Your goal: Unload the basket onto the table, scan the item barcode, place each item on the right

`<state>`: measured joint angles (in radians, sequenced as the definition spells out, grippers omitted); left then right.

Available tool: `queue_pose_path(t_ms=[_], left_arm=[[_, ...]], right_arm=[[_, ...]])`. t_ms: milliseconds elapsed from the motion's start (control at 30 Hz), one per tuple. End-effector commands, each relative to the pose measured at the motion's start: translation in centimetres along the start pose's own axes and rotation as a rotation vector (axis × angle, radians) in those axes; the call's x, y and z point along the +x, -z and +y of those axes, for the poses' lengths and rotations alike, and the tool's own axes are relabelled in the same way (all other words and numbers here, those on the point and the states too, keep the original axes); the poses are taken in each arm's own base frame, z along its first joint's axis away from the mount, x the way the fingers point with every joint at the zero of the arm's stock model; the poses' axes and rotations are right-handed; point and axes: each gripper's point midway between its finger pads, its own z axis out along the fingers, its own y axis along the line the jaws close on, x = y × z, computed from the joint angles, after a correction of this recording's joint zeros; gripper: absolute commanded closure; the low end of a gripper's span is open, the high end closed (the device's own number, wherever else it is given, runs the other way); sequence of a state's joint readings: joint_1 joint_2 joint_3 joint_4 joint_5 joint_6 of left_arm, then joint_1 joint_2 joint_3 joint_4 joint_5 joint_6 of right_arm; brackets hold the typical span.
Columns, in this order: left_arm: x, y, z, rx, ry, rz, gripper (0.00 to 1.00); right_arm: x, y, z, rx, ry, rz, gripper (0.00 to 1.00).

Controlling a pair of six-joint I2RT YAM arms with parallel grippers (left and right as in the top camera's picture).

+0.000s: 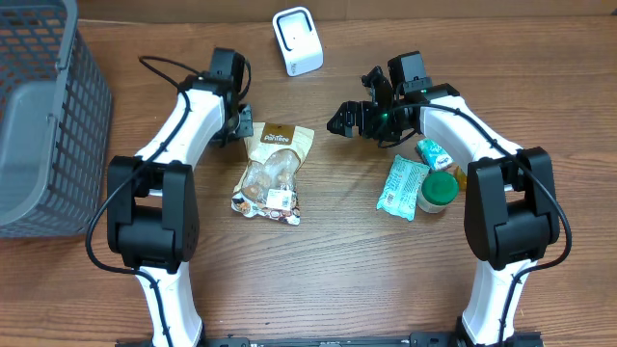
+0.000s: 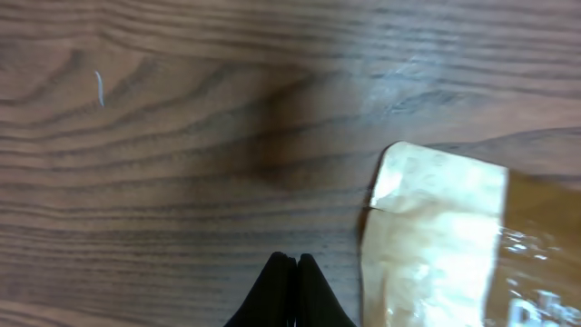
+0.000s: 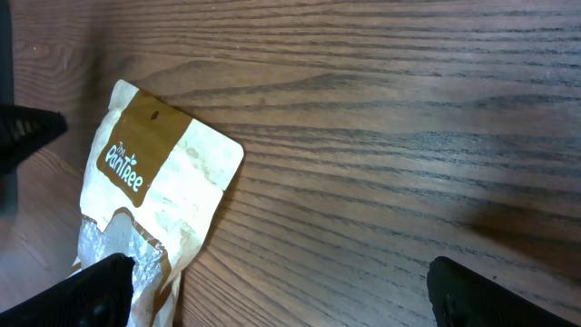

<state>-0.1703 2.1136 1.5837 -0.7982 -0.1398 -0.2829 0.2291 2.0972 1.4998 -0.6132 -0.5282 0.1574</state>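
**Snack pouch lies flat and unheld between the arms**

Overhead: we see the snack pouch (image 1: 272, 173) at the table's centre, with its brown header toward 12 o'clock. A white sticker near its 6 o'clock end may be the barcode, but it is too small to tell. The left gripper (image 1: 241, 123) sits just beside the 10 o'clock corner. The right gripper (image 1: 347, 120) stands apart at 2 o'clock. The barcode scanner (image 1: 297, 40) waits at 12 o'clock.

Left wrist: the fingertips are pressed together on nothing, and the pouch's paper corner (image 2: 436, 236) lies at 4 o'clock.

Right wrist: the fingers are spread wide and empty, with the pouch (image 3: 154, 200) at 8 o'clock.

We judge it light, soft and crinkly, and its clear window likely slippery. The flat header band looks the surest place to pinch.
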Motion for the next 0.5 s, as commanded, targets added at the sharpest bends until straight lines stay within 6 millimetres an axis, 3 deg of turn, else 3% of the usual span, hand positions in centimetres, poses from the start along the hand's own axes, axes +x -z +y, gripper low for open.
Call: queue_pose_path(t_ms=[0,233,467], left_arm=[[1.1,-1.4,-0.1,0.002,0.003,0.017,0.96],[1.5,-1.5,-3.5,0.196,-0.02,0.035,0.96],[2.6,-0.3,-7.6,0.409,-0.109,0.071,0.96]], right_arm=[[-1.2,1.2,1.3,-0.024,0.036,-0.038,0.0],[-1.2,1.2,1.3,-0.024,0.035,-0.036,0.0],[-1.0,1.2,1.3,-0.023,0.032,-0.031,0.0]])
